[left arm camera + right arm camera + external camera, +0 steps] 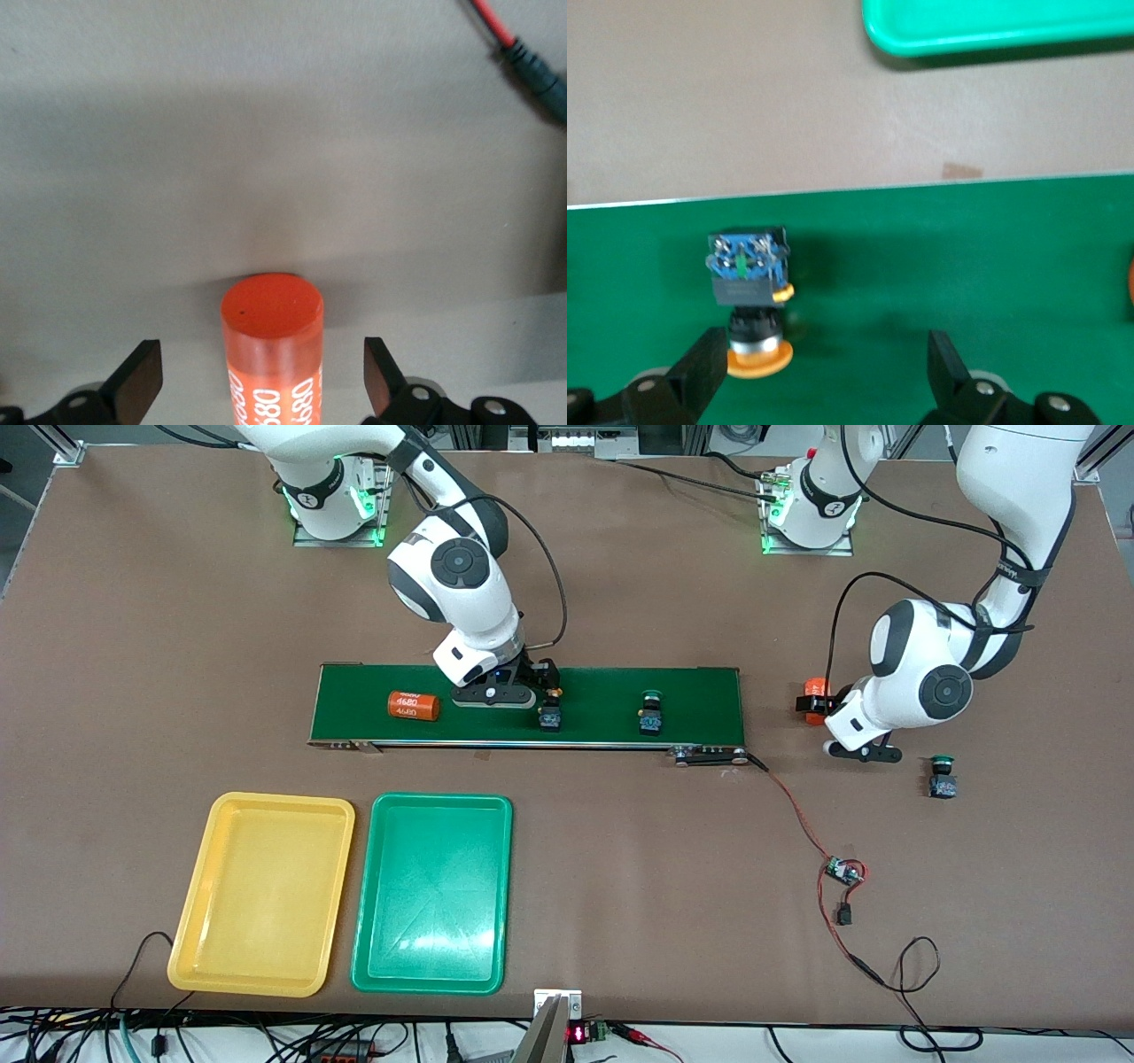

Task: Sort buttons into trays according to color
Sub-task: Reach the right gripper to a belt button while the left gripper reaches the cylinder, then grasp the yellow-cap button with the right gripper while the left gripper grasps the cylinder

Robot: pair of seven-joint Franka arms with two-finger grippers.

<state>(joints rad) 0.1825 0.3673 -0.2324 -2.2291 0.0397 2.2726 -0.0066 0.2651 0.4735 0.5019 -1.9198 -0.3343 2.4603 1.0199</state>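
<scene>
With both trays empty, the right hand (542, 701) hangs wide open and empty over the yellow button (754, 305) near the belt's (691, 691) camera-side edge, so it should centre before closing, while the left hand (257, 390), equally open, straddles an orange cylinder (272, 341).

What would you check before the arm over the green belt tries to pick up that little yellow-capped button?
1. right gripper open: ok.
2. yellow-capped button lies between the fingers: not ok, it sits close to one finger.
3. Button lying on the conveyor belt, unobstructed: ok.
4. yellow tray has room: ok.
5. left gripper, open around an orange cylinder off the belt's end, is away from the pick: ok.
6. Belt stopped: cannot tell.
</scene>
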